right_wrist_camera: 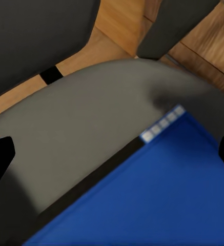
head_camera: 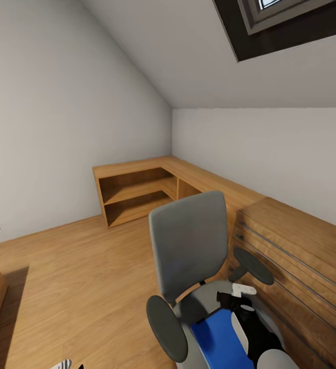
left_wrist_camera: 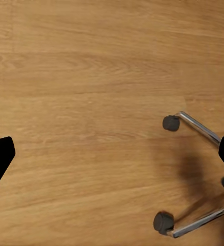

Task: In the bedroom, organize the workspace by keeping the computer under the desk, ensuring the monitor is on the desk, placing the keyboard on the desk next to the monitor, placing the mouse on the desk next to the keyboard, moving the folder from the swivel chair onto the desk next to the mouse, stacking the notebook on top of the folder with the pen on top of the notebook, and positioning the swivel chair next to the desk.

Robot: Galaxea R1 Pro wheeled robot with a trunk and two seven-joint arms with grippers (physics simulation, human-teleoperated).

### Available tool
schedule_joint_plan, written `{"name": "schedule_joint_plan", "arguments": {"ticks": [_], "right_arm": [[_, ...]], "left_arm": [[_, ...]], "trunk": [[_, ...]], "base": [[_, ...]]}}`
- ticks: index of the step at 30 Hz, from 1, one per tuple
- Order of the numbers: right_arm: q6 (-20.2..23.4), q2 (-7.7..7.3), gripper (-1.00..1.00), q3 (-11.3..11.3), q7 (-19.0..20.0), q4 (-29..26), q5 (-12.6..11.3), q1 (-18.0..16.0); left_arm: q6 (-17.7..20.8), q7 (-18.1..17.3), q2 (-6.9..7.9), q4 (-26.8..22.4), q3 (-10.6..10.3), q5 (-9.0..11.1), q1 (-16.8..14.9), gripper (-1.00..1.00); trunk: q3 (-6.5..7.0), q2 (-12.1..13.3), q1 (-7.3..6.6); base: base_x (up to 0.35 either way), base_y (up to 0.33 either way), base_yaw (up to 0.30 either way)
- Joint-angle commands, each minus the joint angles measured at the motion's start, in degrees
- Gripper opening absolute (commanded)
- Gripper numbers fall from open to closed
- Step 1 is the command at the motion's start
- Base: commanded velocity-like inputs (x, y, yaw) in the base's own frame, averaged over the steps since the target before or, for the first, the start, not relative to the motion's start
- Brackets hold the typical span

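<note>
So the swivel chair (head_camera: 191, 256) sits at about 5 o'clock in the head view, right beside the low wooden shelving (head_camera: 137, 192). The blue folder (head_camera: 222, 341) lies flat on its seat. The right gripper (right_wrist_camera: 112, 154) hovers over the folder, jaws wide open. The left gripper (left_wrist_camera: 112, 159) is open too, over the wooden floor (left_wrist_camera: 91, 77) near the chair's casters.

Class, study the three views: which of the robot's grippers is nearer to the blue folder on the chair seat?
Right. The right gripper hangs open directly above the folder on the swivel chair; the left gripper is open over bare floor beside the chair's casters.
</note>
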Motion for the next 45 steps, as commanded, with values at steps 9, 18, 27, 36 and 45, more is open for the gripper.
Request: {"name": "schedule_joint_plan", "arguments": {"ticks": [9,18,27,36,45], "right_arm": [[0.9,0.10,1.00,-0.2,0.1,-0.1,0.6,0.0],[0.9,0.10,1.00,-0.2,0.1,-0.1,0.7,0.0],[0.9,0.15,1.00,-0.2,-0.1,-0.1,0.7,0.0],[0.9,0.18,1.00,-0.2,-0.2,-0.1,0.7,0.0],[0.9,0.18,1.00,-0.2,-0.3,-0.1,0.7,0.0]], "left_arm": [[-0.2,-0.1,0.02,0.1,0.0,0.7,0.0,1.00],[-0.2,-0.1,0.02,0.1,0.1,0.7,0.0,1.00],[-0.2,-0.1,-0.04,0.1,0.1,0.7,0.0,1.00],[-0.2,-0.1,-0.04,0.1,0.1,0.7,0.0,1.00],[-0.2,-0.1,-0.06,0.1,0.1,0.7,0.0,1.00]], "trunk": [[-1.68,-3.7,1.98],[-3.29,-7.3,3.96],[-4.91,-10.9,5.93],[-6.53,-14.5,7.91],[-7.78,-17.3,9.45]], "base": [[0.000,0.000,0.000],[0.000,0.000,0.000],[0.000,0.000,0.000],[0.000,0.000,0.000],[0.000,0.000,0.000]]}}
